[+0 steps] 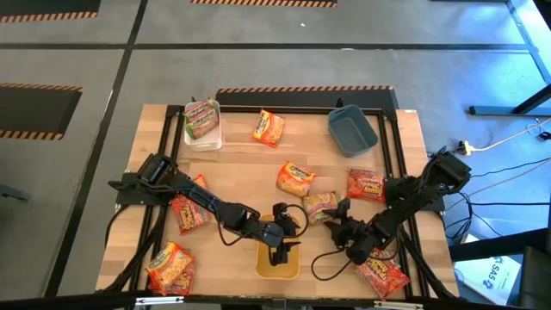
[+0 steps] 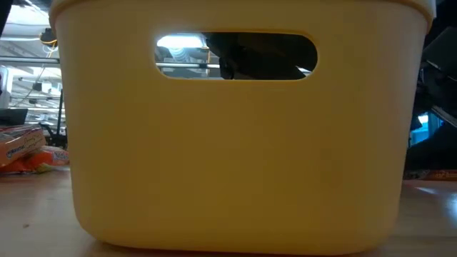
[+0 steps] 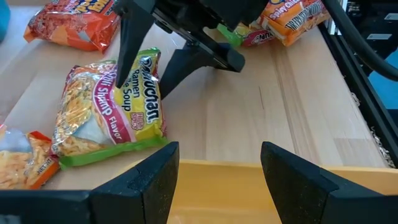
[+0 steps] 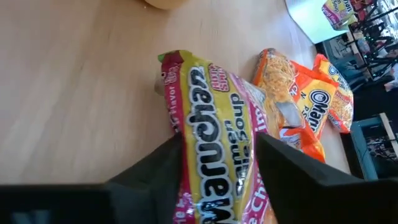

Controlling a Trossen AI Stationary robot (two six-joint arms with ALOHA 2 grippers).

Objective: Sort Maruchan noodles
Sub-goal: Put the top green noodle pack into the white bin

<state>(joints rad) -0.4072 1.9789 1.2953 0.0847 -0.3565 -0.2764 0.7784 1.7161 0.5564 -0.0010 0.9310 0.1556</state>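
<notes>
1. Two arms meet near the table's front middle: the left gripper point(image 1: 277, 255) hangs over the yellow bin point(image 1: 277, 265) at about 6 o'clock on the table, its jaws standing apart with nothing between them.
2. The right gripper point(image 1: 334, 215) sits just at 2 o'clock of that bin, its fingers point(image 4: 155, 168) straddling the green-pink packet point(image 4: 214, 155) (whether they actually press on it, I cannot tell).
3. That green-pink packet lies on the wood beside an orange packet point(image 1: 294, 179), which sits just at its 10 o'clock.
4. Another orange packet point(image 1: 268, 127) rests at the back, between the white bin point(image 1: 203, 138) and the blue bin point(image 1: 351, 131); the white bin holds a green-pink packet point(image 1: 201, 118).
5. Red packets are scattered: one point(image 1: 366, 184) at 3 o'clock of the centre, one point(image 1: 383, 274) at the front right corner, partly under the right arm, and one point(image 1: 187, 211) beneath the left arm.
6. Two more packets lie overlapping at the front left corner.
7. From table height, the yellow bin's wall fills nearly the whole view, blocking most of what lies behind it.
</notes>
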